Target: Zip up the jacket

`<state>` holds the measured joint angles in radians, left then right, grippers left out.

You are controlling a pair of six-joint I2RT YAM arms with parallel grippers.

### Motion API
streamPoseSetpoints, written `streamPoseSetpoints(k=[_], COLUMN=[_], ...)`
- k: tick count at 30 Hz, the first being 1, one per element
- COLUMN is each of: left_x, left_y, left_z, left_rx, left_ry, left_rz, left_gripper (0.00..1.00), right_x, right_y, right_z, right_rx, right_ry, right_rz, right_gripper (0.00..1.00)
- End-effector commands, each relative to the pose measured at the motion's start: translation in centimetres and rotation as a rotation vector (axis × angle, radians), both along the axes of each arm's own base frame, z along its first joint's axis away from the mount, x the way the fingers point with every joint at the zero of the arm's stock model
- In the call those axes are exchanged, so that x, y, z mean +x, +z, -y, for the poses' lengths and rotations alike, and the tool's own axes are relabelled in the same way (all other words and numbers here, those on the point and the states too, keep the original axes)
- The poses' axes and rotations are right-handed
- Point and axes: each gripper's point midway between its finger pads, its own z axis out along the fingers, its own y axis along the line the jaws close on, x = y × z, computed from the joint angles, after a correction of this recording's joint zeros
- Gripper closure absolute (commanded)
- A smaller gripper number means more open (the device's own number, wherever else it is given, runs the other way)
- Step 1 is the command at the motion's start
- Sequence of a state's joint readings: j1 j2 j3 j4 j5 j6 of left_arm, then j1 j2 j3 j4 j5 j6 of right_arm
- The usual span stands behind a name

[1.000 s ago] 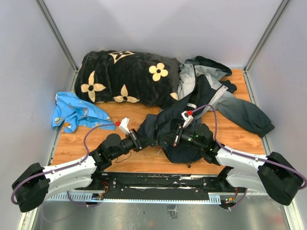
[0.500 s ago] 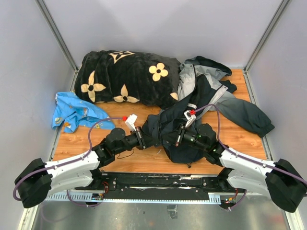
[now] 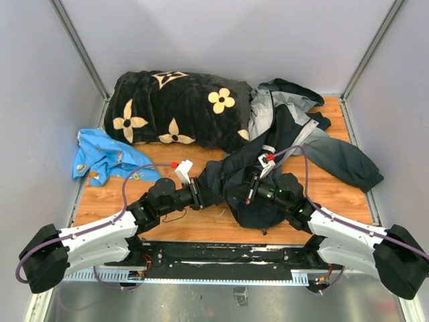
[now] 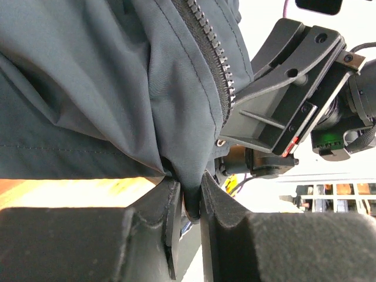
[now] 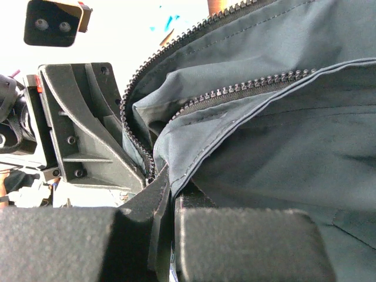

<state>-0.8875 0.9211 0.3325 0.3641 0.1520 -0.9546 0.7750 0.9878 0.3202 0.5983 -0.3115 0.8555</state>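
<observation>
The left tool narrowly and the right tool tightly pinched the jacket; the looser left grip risked fabric slipping free.

left arm: reaches low from the near-left base toward table centre
left gripper: fingers narrowly apart, a fold of jacket pinched between them
right arm: comes in from near-right, elbow bent
right gripper: clamped tight on the jacket edge
spacing: grippers face each other, just beside one another
</observation>
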Motion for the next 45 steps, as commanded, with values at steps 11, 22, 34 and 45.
streamPoseSetpoints(k=[11, 22, 34, 45], left_x=[-1.1, -3.0, -3.9, -3.6], left_y=[1.1, -1.4, -4.2, -2.6], left_z=[0.5, 1.1, 1.1, 1.5], left_rx=[-0.069, 0.049, 0.181, 0.123], left_ry=[-0.050, -0.192, -0.279, -0.330], left_rz=[-0.001, -0.029, -0.068, -0.042], left_gripper=[0.80, 1.00, 1.00, 1.00], right_x=[0.3, 1.3, 4.5, 2.9], right_y=[1.5, 3.3, 5.5, 2.1], right_z=[-0.6, -0.6, 0.6, 1.5], right_rx=[0.060, 0.053, 0.001, -0.188], right_ry=[0.007, -0.021, -0.139, -0.030], right_rz=[0.042, 0.097, 0.171, 0.266], right_gripper=[0.99, 0.99, 0.99, 0.95])
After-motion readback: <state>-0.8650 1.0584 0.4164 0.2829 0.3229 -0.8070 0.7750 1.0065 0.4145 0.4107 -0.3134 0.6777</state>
